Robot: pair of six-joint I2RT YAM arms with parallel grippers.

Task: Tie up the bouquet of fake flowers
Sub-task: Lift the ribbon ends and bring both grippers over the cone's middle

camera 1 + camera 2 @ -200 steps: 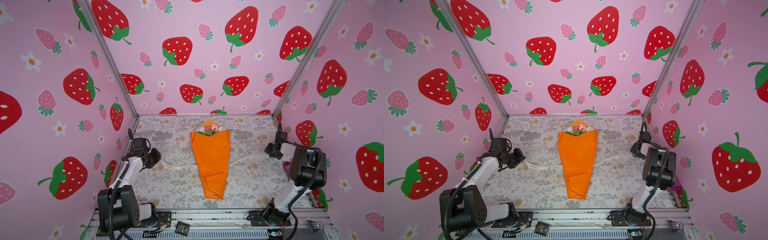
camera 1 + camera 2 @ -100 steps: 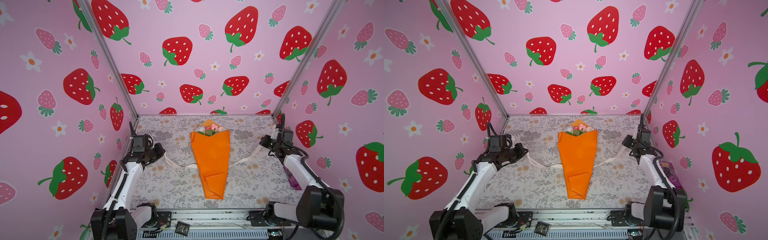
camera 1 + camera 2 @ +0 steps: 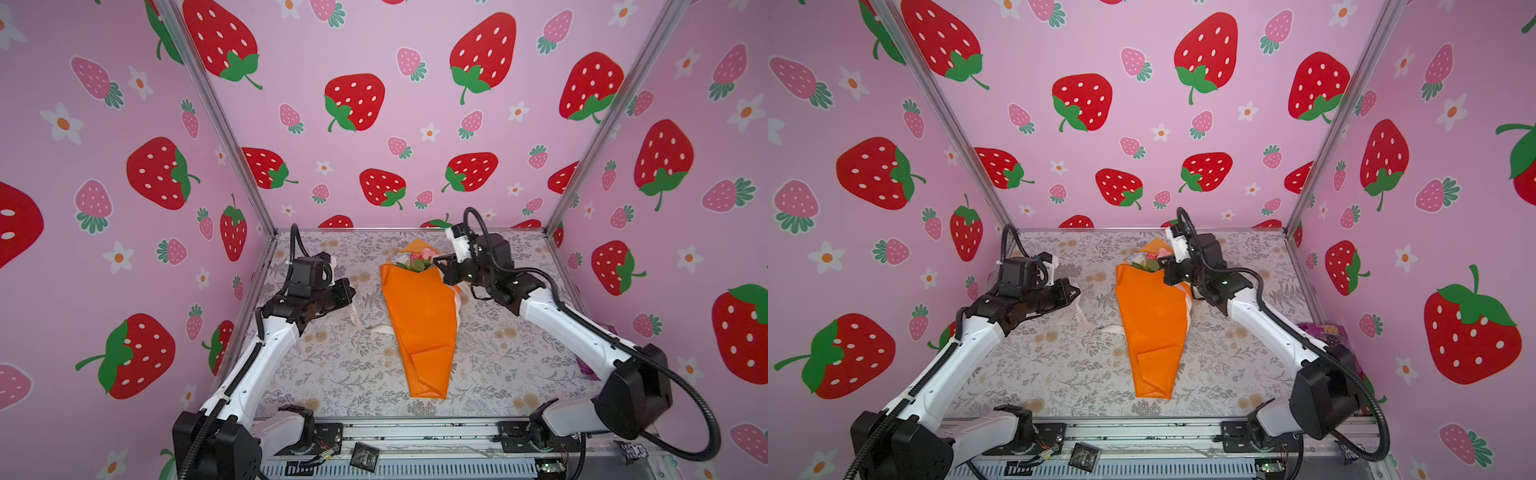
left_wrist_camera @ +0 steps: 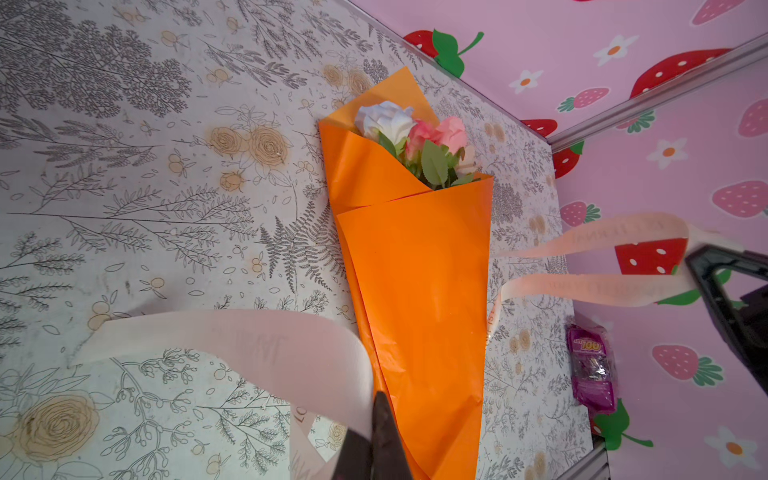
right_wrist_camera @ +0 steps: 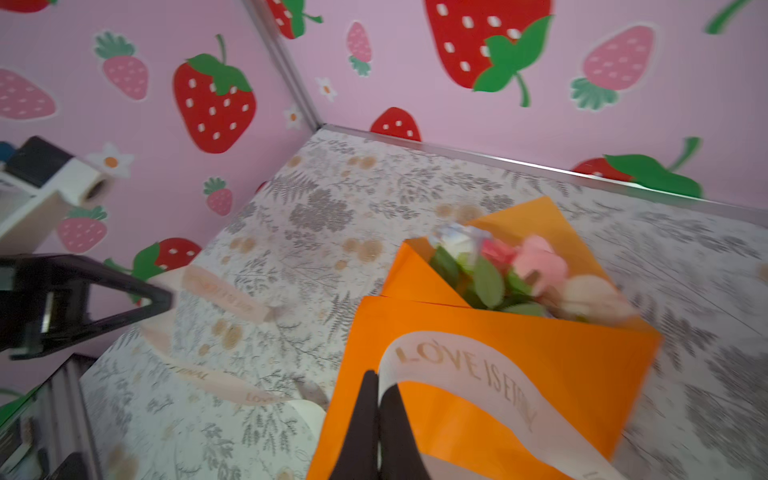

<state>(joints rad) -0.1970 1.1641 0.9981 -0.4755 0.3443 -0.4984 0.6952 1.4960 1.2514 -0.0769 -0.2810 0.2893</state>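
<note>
Two arms reach in from the front edge of the flower-printed table. Nearest that edge lies the folded tip of an orange paper cone, flat in the middle of the table and widening toward the back wall. A purple packet lies by the right wall, well apart from it. Farther in, a cream ribbon comes out from both sides of the cone. The left gripper, left of the cone and apart from it, has its fingers closed on one ribbon end; the right gripper, over the cone's upper right edge, has its fingers pinched on the other end, which arcs over the paper. Farthest, the bouquet of fake flowers, white and pink with green leaves, pokes out of the cone's open mouth
</note>
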